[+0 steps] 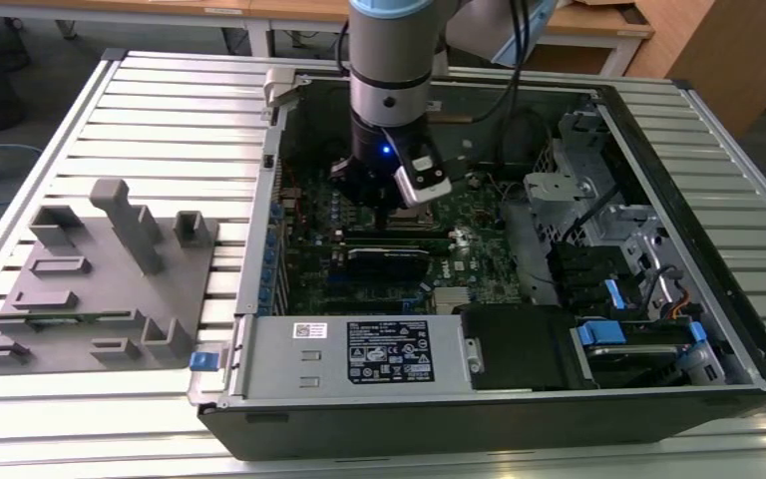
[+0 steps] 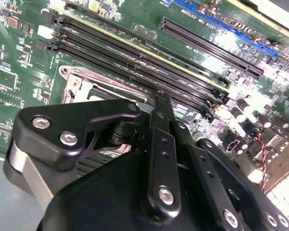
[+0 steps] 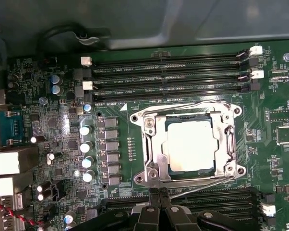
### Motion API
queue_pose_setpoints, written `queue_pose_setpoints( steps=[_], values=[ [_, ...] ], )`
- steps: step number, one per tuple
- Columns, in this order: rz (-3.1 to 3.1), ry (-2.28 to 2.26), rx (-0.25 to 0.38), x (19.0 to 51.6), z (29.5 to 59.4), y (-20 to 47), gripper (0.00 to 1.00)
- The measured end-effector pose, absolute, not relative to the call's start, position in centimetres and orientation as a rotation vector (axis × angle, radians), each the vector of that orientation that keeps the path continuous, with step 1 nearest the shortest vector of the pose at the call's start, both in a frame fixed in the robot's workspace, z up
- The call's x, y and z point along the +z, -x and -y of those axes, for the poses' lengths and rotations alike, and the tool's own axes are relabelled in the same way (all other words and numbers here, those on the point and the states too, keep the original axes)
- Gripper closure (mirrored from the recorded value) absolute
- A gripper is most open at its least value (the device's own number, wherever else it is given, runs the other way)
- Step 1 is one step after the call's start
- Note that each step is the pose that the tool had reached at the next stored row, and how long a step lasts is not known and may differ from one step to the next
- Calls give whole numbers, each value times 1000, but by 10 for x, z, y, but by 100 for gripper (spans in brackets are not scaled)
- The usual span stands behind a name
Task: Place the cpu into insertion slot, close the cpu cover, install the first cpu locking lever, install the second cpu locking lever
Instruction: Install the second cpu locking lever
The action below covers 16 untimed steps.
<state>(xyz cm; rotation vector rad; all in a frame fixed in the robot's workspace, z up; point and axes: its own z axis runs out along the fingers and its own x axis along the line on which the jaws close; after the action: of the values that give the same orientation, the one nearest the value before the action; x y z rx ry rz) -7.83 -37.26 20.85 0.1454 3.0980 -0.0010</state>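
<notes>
Silvery slats of the bench (image 1: 131, 110) carry an open computer case (image 1: 517, 399) in the exterior view; the arm (image 1: 390, 70) reaches straight down into it, its tool (image 1: 397, 200) low over the green motherboard (image 1: 477, 215); a grey fixture block (image 1: 97, 289) sits on the bench toward the exterior view's left, well apart. In the second wrist view the tool (image 2: 159, 98) shows its black fingers (image 2: 160, 125) pressed together, clenched on nothing visible, just above the memory slots (image 2: 149, 62). In the first wrist view the cpu (image 3: 190, 144) lies flat in the insertion slot (image 3: 169, 166); the cpu cover (image 3: 154, 144) lies down around it, and thin wire levers (image 3: 202, 182) run along the frame's edges; the tool (image 3: 159, 192) sits just beside the frame.
</notes>
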Motion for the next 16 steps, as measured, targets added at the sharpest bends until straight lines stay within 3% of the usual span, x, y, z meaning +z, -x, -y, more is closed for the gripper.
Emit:
queue_pose_setpoints(
  steps=[16],
  values=[
    [-3098, -145, -1, 207, 377, 81, 89]
  ],
)
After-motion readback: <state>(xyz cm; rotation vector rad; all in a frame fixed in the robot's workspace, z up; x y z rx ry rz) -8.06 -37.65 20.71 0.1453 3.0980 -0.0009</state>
